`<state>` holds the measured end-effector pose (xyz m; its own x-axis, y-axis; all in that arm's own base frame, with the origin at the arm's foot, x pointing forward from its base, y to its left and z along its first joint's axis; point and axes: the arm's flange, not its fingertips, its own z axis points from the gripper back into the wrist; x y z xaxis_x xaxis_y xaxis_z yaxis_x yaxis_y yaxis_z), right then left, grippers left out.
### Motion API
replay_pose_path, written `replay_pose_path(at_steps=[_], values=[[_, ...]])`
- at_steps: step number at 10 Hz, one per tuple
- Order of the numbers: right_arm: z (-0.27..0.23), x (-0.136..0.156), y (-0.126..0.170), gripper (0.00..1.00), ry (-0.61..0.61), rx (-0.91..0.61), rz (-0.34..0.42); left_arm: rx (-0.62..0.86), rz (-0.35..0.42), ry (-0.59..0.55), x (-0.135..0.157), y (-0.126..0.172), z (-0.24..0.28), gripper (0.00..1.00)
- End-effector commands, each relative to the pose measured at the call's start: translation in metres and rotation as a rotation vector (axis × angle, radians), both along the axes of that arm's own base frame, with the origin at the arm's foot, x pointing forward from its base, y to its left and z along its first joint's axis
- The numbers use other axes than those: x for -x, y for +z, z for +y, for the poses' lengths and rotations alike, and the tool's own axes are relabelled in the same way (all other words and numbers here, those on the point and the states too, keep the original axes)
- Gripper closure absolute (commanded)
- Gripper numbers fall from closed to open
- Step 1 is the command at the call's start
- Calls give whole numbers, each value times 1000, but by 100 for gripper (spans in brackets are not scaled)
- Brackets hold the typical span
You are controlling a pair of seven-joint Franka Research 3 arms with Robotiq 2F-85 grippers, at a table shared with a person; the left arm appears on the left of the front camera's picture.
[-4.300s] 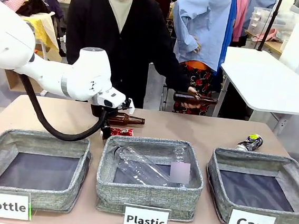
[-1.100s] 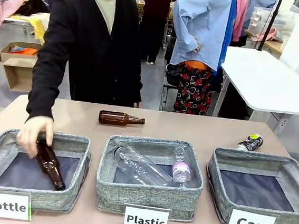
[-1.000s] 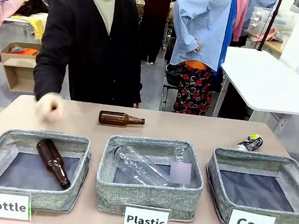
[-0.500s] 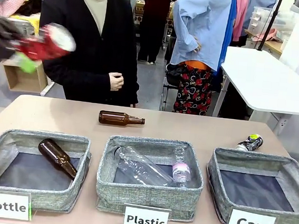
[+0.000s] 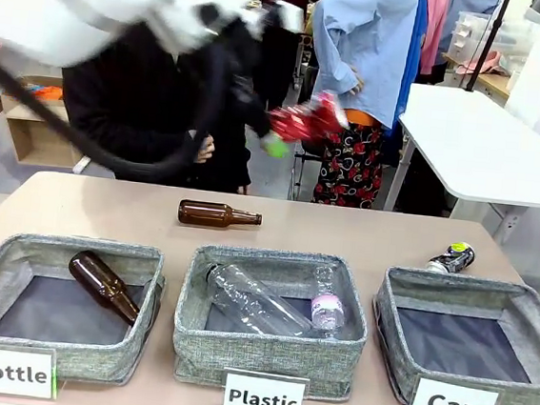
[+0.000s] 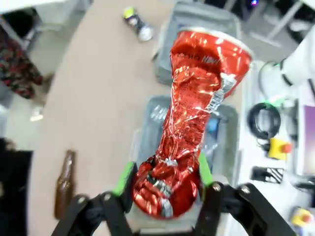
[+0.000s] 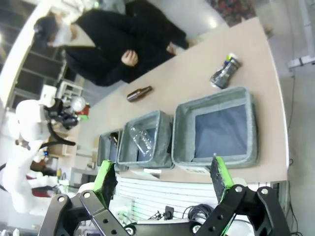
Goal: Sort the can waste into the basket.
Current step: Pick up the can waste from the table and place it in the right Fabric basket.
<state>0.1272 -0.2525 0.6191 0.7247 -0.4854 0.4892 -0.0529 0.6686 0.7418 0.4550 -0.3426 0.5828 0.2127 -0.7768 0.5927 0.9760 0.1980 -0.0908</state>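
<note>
The red can [image 6: 197,108] is clamped at its crushed base by the left tool [image 6: 165,178], with its long axis running out along the fingers. The basket [image 5: 463,281] is seen well below and to the tool's right, past the middle bin [image 5: 274,257]. The right tool [image 7: 165,179] is spread open and empty.

The tan tabletop [image 5: 106,211] carries three grey fabric bins in a row along its near edge, each apart from its neighbour. The bin marked "Bottle" [image 5: 74,246] is on the robot's left, the bin marked "Plastic" [image 5: 274,258] is in the middle, and the basket marked "Can" [image 5: 473,283] is on the right. Behind the row, a brown glass bottle [image 5: 216,216] lies on its side beyond the middle bin with its neck pointing right, and a crushed black-silver can [image 5: 451,257] with a green-yellow end lies just behind the far rim of the basket, toward its left corner.
</note>
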Motion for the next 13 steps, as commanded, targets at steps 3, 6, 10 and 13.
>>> replay_pose_path(at_steps=[3, 6, 10, 13], values=[[-49, 8, -16, 0, -21, -10, -75, -198, 81, -215, 1, -30, -184, 42], [-45, 8, -23, 0, -38, -24, -44, -316, 123, -297, 21, -93, -284, 42], [-45, 8, -23, 0, -38, -24, -44, -293, 40, -292, 14, -112, -303, 42], [-45, 8, -23, 0, -38, -24, -44, -269, 18, -305, 16, -112, -297, 0]])
